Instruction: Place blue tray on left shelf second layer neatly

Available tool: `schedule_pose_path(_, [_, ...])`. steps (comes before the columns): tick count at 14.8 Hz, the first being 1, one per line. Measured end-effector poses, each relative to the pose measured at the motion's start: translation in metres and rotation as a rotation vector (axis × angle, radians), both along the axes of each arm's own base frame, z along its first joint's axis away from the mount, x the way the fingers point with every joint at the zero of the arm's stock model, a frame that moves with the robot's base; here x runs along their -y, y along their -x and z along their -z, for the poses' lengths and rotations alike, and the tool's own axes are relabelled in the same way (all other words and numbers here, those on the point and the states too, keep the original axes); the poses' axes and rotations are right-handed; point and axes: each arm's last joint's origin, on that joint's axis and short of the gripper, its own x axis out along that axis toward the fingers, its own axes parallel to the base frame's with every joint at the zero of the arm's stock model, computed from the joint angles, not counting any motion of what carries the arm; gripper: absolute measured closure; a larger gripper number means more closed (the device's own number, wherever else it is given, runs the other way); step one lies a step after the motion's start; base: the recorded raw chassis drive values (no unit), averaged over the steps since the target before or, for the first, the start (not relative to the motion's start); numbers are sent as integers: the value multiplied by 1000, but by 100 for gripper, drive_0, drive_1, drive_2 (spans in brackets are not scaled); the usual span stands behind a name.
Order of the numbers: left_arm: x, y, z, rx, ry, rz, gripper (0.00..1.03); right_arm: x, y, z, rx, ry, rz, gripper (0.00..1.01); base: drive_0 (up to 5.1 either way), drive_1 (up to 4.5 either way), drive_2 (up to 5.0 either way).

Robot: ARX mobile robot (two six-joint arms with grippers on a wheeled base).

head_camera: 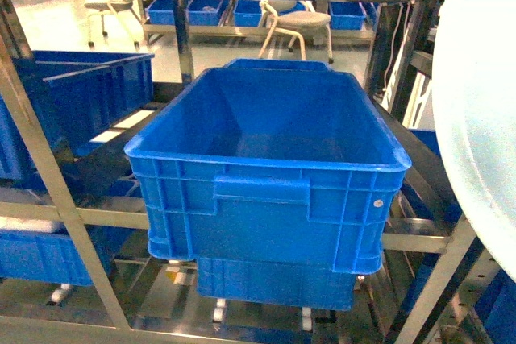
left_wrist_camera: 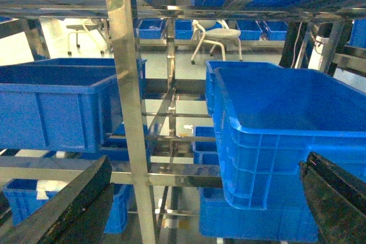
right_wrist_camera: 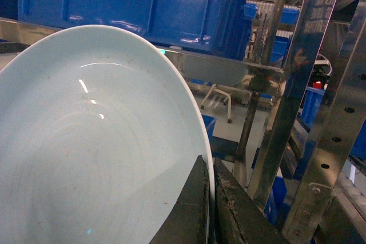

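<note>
The right tool (right_wrist_camera: 209, 210) pinches the blue tray (right_wrist_camera: 86, 152) by its rim, held up right of the crate (head_camera: 266, 175); the left tool (left_wrist_camera: 200, 198) gapes empty. Clipping an upright (right_wrist_camera: 297, 84) could twist the tray loose.

Cut off, hidden, blurred

Blue tray (head_camera: 482, 110) cropped by the head view's right edge, washed out; also cropped left and below in the right wrist view. Left gripper's fingertips (left_wrist_camera: 68, 210) in frame, spacing wide.

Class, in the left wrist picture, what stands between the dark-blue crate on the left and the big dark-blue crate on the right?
A shiny stainless-steel upright of the rack stands between the left crate and the right crate.
</note>
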Motion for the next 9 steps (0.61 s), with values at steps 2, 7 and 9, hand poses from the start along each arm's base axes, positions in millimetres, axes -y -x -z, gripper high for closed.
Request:
schedule_pose_path(2, [0, 0, 0, 0, 0, 0, 5, 0, 0, 0, 0, 0, 0, 99, 0, 0, 0])
schedule_pose_path(7, [0, 0, 0, -1, 0, 0, 5, 0, 0, 0, 2, 0, 2, 99, -359, 330, 31])
schedule_pose_path(9, [0, 0, 0, 1, 0, 1, 5, 0, 0, 0, 1, 0, 1, 99, -443, 420, 26])
